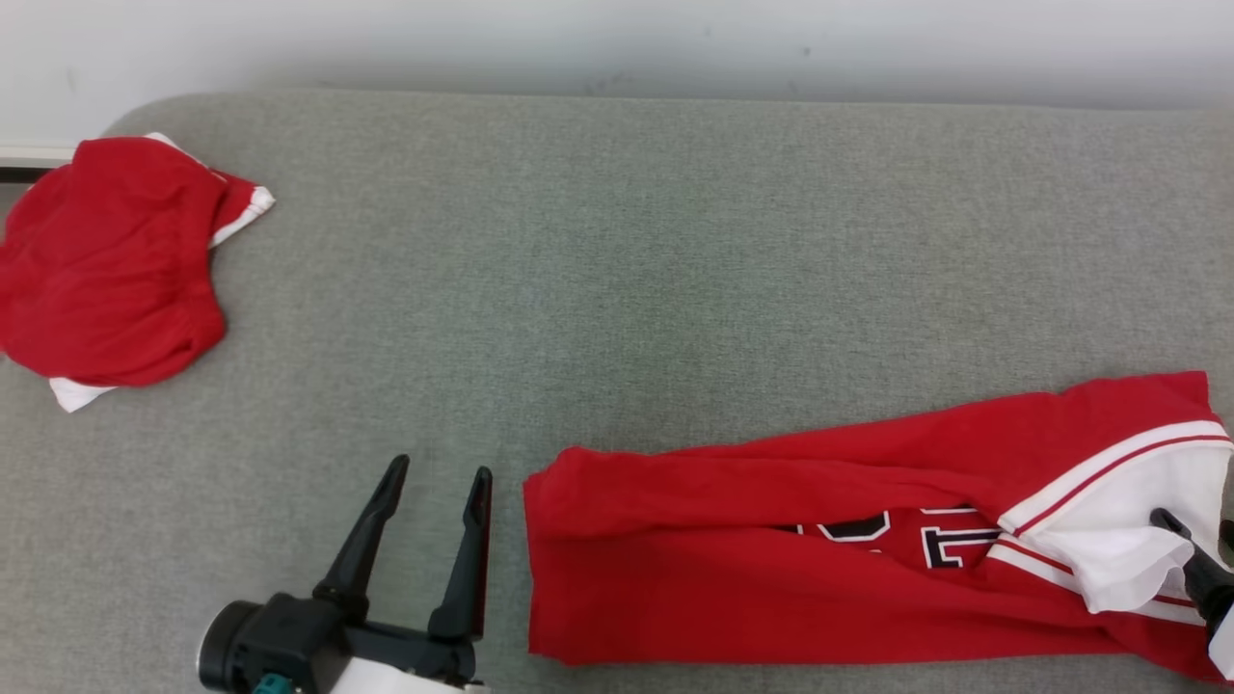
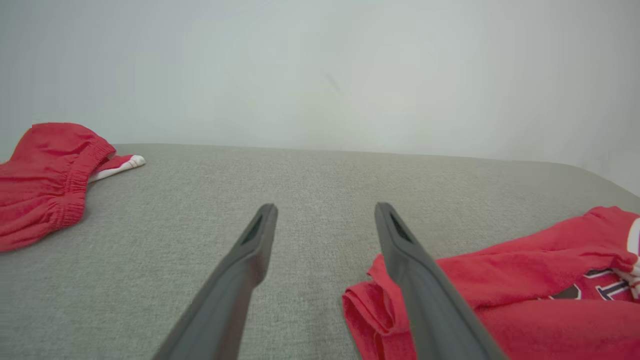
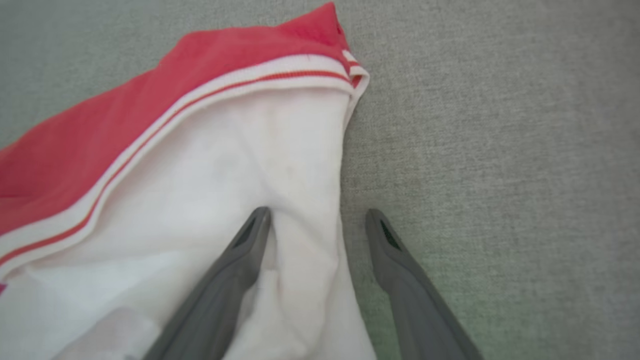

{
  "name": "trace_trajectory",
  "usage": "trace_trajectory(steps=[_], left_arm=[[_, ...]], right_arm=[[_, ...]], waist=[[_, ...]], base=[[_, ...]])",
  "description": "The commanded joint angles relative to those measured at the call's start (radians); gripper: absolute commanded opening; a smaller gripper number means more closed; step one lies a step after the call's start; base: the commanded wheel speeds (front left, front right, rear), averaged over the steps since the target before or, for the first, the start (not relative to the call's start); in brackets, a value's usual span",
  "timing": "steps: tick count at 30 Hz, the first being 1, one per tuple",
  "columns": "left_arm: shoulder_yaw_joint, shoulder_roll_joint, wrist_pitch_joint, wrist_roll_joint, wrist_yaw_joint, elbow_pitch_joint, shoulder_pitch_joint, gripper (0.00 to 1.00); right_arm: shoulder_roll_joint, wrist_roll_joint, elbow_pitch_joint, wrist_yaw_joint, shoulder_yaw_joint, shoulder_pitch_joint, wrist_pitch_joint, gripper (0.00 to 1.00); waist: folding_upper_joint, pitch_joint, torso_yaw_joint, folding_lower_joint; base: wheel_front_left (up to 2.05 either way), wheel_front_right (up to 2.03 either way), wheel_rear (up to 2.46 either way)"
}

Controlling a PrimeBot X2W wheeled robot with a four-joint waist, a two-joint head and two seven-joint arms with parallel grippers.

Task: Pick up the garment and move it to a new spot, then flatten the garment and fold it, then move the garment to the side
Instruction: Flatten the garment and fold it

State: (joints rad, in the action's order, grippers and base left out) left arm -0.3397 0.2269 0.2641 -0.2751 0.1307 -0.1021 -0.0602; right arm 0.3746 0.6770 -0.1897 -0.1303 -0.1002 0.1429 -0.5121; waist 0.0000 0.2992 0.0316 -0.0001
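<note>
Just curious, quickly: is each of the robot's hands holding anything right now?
Left hand: open, empty, beside the red jersey.
Right hand: open, over the jersey's white part, not gripping it.

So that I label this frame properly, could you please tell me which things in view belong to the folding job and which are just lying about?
Belongs to the job:
red jersey with white sleeve and dark lettering
open left gripper beside its end
open right gripper over the white sleeve

Lying about:
bunched red shorts with white trim, apart, far left
</note>
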Motion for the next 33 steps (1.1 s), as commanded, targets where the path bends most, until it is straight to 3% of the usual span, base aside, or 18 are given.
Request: trace_trajectory(steps=[1,8,9,11,12,23,33], left_arm=[[0.018,-0.011,0.0,0.019,-0.017,0.007,0.009,1.0],[0.097,-0.078,0.0,0.075,-0.098,0.043,0.029,1.0],[0.106,-0.086,0.0,0.083,-0.107,0.047,0.031,1.0],[0.122,-0.102,0.0,0.096,-0.125,0.055,0.036,1.0],[0.129,-0.108,0.0,0.103,-0.134,0.06,0.038,1.0],[0.197,-0.153,0.0,0.14,-0.196,0.094,0.065,1.0],[0.227,-0.167,0.0,0.167,-0.217,0.122,0.097,1.0]], right_arm=[[-0.007,0.002,-0.025,0.0,0.014,0.012,-0.015,1.0],[-0.048,0.074,-0.099,-0.006,0.126,0.028,-0.11,1.0],[-0.052,0.092,-0.098,-0.007,0.145,0.033,-0.118,0.76],[-0.046,0.118,-0.087,-0.007,0.172,0.044,-0.108,0.07],[-0.039,0.128,-0.088,-0.007,0.177,0.049,-0.097,0.0],[0.09,0.2,-0.138,0.001,0.094,0.096,0.044,0.0],[0.297,0.18,-0.212,0.001,-0.121,0.013,0.112,0.0]], waist=[[0.0,0.001,0.008,0.0001],[0.0,-0.008,0.026,0.0001],[0.0,-0.01,0.028,0.0001],[0.0,-0.016,0.031,0.0001],[0.0,-0.018,0.033,0.0001],[0.0,-0.041,0.017,0.0001],[0.0,-0.097,0.001,0.0001]], base=[[0.0,0.0,0.0],[0.0,0.0,0.0],[0.0,0.0,0.0],[0.0,0.0,0.0],[0.0,0.0,0.0],[0.0,0.0,0.0],[0.0,0.0,0.0]])
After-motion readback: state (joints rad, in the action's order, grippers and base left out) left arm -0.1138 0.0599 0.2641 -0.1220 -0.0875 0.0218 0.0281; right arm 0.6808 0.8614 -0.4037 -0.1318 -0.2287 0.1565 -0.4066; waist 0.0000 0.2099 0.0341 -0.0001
